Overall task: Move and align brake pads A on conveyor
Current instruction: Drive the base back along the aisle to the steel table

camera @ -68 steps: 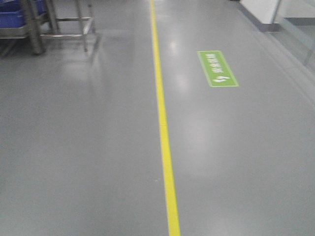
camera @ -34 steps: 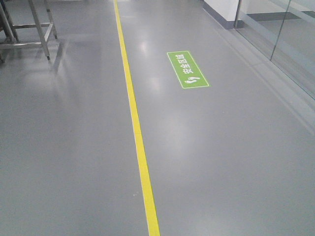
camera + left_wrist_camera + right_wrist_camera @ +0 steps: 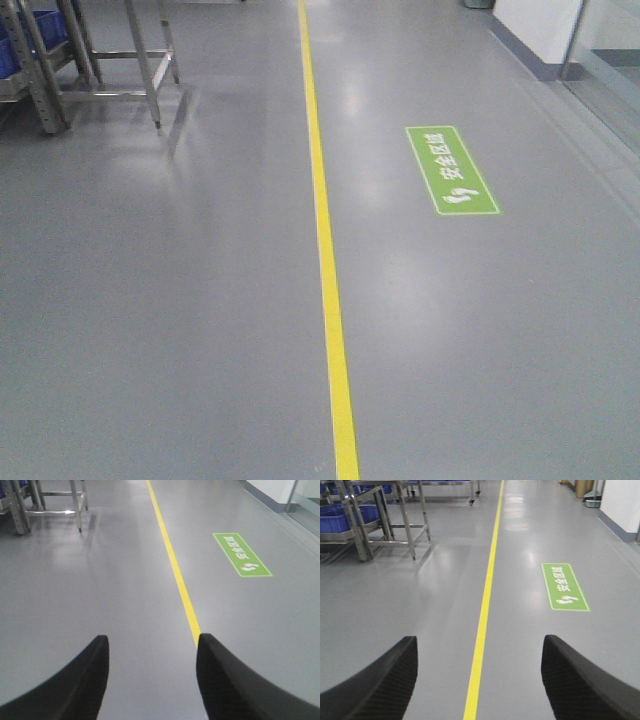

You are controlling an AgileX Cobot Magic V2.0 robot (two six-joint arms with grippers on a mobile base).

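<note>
The brake pads A and the conveyor are out of view in every frame; all views look along a smooth grey floor. My left gripper [image 3: 152, 642] is open, its two black fingers wide apart with only floor between them. My right gripper [image 3: 479, 642] is open too, wider still, holding nothing, with the yellow line passing between its fingers. Neither gripper shows in the front view.
A yellow floor line [image 3: 325, 250] runs away from me. A green floor sign [image 3: 452, 170] lies right of it. Steel rack legs [image 3: 150, 70] stand at far left, with blue bins [image 3: 350, 517] on the shelves. A white wall base [image 3: 540, 40] is at far right.
The front view has swung: the yellow line and green sign shifted left half a second ago, then back right, and the steel rack at the left has come further into sight.
</note>
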